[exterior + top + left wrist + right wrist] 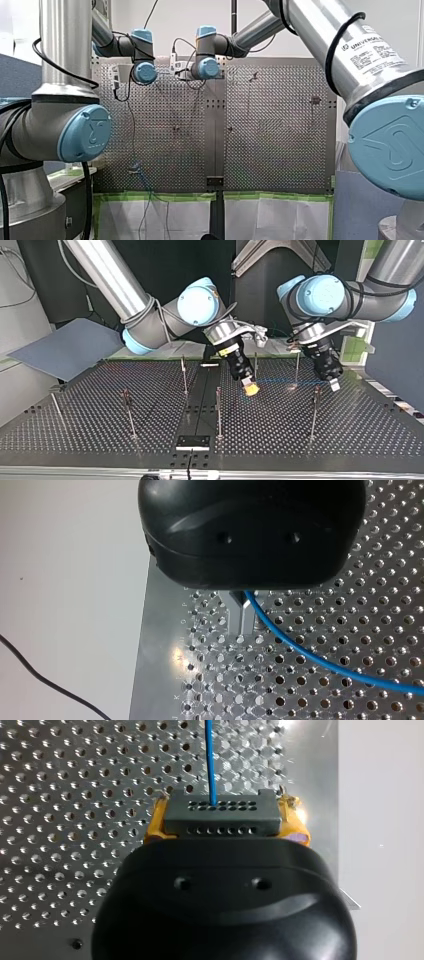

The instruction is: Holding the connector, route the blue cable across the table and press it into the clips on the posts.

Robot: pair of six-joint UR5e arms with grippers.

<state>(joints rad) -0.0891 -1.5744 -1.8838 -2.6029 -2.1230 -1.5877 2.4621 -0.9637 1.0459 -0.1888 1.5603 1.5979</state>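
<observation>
In the right wrist view my right gripper (223,820) has its yellow pads (295,822) shut on a grey perforated connector (222,810). The blue cable (211,760) leaves the connector straight ahead over the table. In the left wrist view my left gripper (243,616) has its metal fingers shut on the blue cable (300,655), which curves away to one side. In the top view my right gripper (249,388) is near the middle and my left gripper (332,383) is to its right. The cable (285,381) runs between them, low over the perforated table (350,435).
Several thin posts stand on the table, among them one (218,410) close under my right gripper and one (314,412) by my left gripper. A black plate (192,441) lies at the top view's near edge. A loose black wire (50,685) lies off the table's edge.
</observation>
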